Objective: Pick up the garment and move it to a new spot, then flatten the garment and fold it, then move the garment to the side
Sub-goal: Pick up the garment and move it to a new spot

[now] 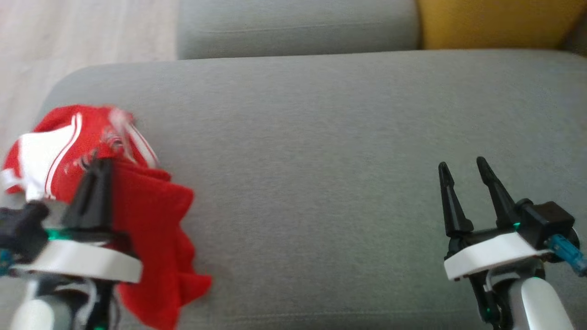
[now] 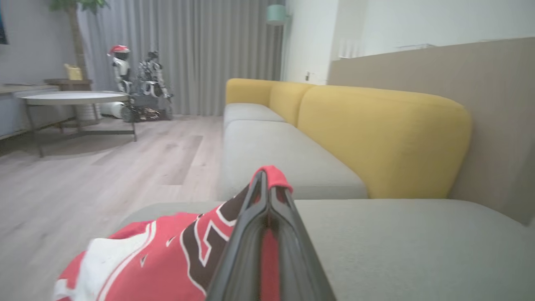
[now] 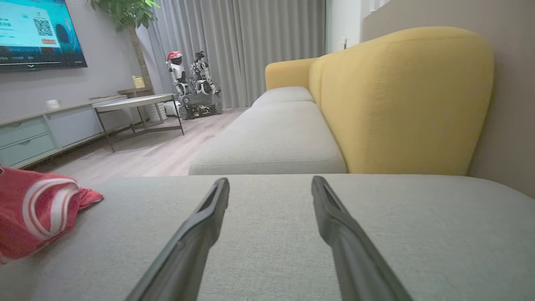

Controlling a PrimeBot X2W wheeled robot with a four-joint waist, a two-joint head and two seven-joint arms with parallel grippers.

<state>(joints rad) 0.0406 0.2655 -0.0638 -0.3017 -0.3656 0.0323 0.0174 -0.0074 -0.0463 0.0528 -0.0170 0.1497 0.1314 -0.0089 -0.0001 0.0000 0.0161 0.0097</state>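
Note:
A red garment (image 1: 151, 220) with white and dark trim lies bunched at the left end of the grey sofa seat (image 1: 321, 174). My left gripper (image 1: 102, 166) is shut on a fold of it, and red cloth (image 2: 271, 175) pokes out past the pinched fingertips in the left wrist view. The rest of the garment (image 2: 159, 259) hangs down and to the left of those fingers. My right gripper (image 1: 463, 166) hovers open over the bare seat at the lower right, far from the garment (image 3: 37, 213), with nothing between its fingers (image 3: 217, 196).
Yellow back cushions (image 1: 495, 23) run along the right side of the sofa beyond the seat. Another grey seat cushion (image 1: 298, 27) lies beyond. The wood floor (image 1: 69, 41) drops off past the sofa's left end. A round table (image 2: 71, 98) and small robots (image 2: 138, 83) stand across the room.

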